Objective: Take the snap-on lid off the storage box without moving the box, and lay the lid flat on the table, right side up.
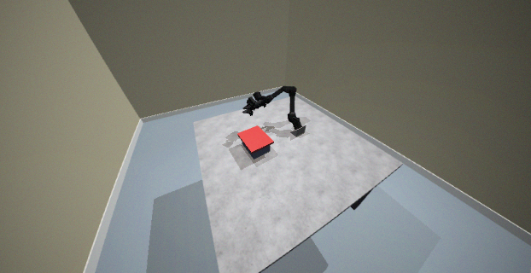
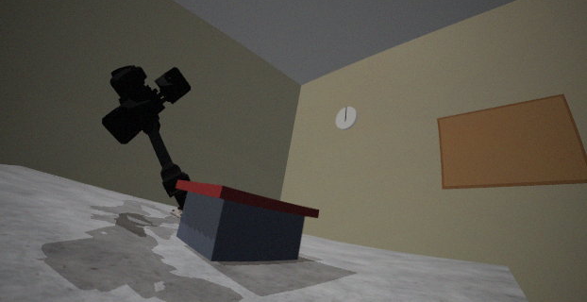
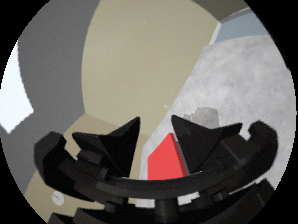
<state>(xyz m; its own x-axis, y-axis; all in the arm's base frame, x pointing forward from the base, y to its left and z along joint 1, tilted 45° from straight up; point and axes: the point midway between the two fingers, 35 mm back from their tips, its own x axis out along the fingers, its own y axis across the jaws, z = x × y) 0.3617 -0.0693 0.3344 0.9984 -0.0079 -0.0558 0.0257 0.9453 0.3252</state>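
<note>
The red lid point(image 1: 255, 138) point(image 2: 200, 188) point(image 3: 164, 164) sits on top of the dark blue-grey box point(image 1: 259, 150) point(image 2: 257, 231), its edges overhanging the walls. The box stands on the table point(image 1: 277, 209) point(image 2: 401, 261) point(image 3: 245, 75). My gripper point(image 1: 246, 109) point(image 3: 156, 117) is partly open with nothing between its fingers. It is raised above the table, behind and above the box in the top view, and does not touch the lid. In the wrist view the lid shows beyond the gap, partly hidden by the right finger and gripper body. In the exterior view the fingertips are hard to make out.
The arm's base point(image 1: 299, 131) stands on the table behind and to the right of the box in the top view. The table's front edge runs at the lower right there. A wall clock point(image 2: 345, 118) and an orange board point(image 2: 510, 146) hang on the wall.
</note>
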